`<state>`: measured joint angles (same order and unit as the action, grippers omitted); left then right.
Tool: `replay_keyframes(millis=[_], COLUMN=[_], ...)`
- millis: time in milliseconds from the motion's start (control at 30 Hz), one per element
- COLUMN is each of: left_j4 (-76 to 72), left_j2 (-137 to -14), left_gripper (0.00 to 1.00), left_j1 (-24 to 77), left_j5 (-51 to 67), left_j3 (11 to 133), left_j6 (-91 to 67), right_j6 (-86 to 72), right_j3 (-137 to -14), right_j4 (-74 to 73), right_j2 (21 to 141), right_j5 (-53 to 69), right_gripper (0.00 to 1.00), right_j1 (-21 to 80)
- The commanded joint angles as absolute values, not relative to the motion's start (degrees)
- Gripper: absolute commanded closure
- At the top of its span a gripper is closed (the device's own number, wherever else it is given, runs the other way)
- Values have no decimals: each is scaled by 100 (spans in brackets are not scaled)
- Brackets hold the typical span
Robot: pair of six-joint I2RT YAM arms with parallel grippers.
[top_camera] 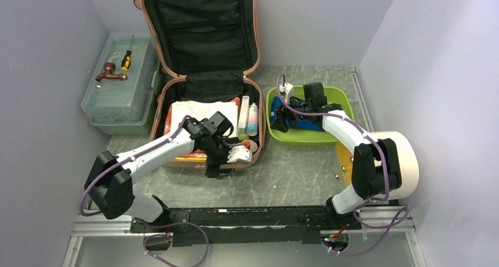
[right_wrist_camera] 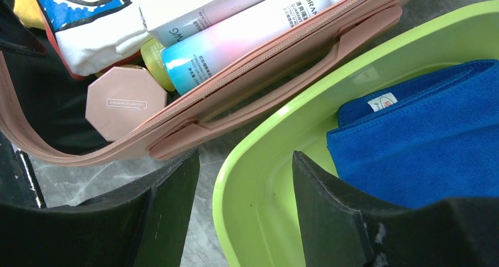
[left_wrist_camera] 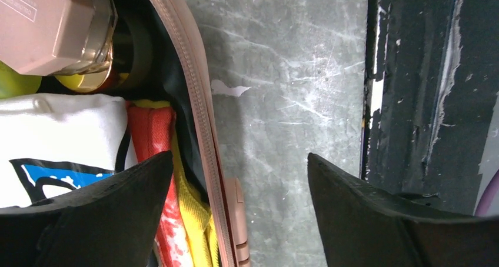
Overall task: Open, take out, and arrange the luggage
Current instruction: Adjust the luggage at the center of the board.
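Resting on scuffed grey table (top_camera: 294, 173), open luggage (top_camera: 203, 73); lilac walls (top_camera: 35, 73) around.

Noted a translucent grey-green toolbox (top_camera: 117, 117) at the far left of the grey table (top_camera: 294, 173), a yellow-handled screwdriver (top_camera: 126, 59) and a brown tap (top_camera: 110, 73) lying on its lid, and a lime green tray (right_wrist_camera: 265, 161) to the right holding a folded blue cloth (right_wrist_camera: 423, 132) with a white label.
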<state>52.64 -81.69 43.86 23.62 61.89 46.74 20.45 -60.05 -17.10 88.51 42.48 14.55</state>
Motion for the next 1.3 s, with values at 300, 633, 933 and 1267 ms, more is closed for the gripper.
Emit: replay_keyframes(millis=[300, 633, 933, 1267], left_j4=[4670, 4581, 4486, 4339], left_j2=[-7818, -7072, -6712, -7535], left_gripper=[82, 100, 92, 55], left_j1=[4367, 3392, 2773, 2873], left_j5=[1351, 1774, 2565, 2728], left_j3=[5868, 5776, 5592, 5524], left_j6=[4561, 4620, 4619, 4555], right_j6=[2164, 2153, 2109, 2161], right_j3=[-6232, -6249, -6248, -6312], right_j4=[-1705, -1714, -1696, -1761], right_j2=[8827, 8816, 8838, 9064], right_j5=[4355, 4394, 4421, 4386], right_gripper=[39, 40, 40, 40], right_j1=[1441, 1440, 1441, 1441])
